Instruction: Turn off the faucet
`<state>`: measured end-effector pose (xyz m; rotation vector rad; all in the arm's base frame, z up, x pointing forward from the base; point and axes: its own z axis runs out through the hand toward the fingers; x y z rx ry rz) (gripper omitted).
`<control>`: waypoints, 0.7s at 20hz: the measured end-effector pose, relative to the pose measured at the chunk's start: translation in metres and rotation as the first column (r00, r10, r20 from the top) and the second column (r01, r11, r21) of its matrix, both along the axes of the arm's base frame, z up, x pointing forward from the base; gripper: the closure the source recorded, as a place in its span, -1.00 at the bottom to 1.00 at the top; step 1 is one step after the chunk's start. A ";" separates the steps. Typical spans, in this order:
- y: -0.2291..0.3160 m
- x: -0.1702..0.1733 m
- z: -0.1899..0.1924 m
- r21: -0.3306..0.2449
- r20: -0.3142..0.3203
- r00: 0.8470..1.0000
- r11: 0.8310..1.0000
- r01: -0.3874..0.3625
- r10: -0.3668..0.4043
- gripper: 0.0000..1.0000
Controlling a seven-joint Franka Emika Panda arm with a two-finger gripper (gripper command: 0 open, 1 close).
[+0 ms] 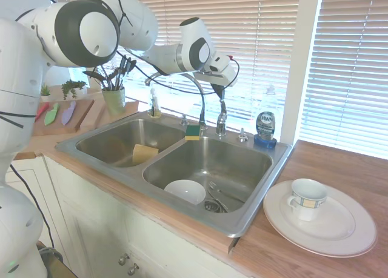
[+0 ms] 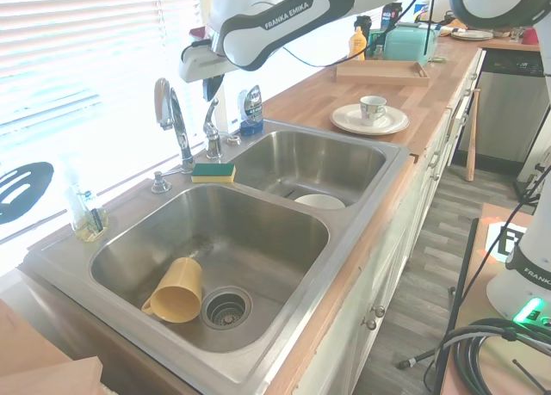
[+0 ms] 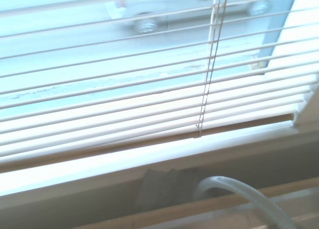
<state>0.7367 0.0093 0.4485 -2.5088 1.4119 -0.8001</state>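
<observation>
While hovering above the lever, the gripper [image 1: 219,91] is holding nothing; its fingers are fully shut.
Faucet [image 1: 220,117] is standing at the sink's [image 1: 242,214] twelve o'clock; descending straight should be seating fingers squarely.

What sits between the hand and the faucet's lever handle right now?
Nothing: in both exterior views the hand hangs just above the chrome gooseneck faucet, and only bare air separates it from the lever handle.

I work in a home kitchen: a double steel sink [image 1: 121,146] set in a wooden bench [image 1: 339,163] below window blinds [image 1: 254,42], with dish soap [image 1: 265,126], a sponge [image 1: 193,132] and a cup on a plate [image 1: 339,232].
</observation>
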 end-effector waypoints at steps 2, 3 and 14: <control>-0.001 0.001 -0.007 0.007 -0.009 1.000 1.000 0.004 -0.004 1.00; -0.002 0.001 -0.009 0.008 -0.011 1.000 1.000 0.005 -0.005 1.00; -0.009 0.001 -0.021 0.010 -0.028 0.999 1.000 0.016 -0.016 1.00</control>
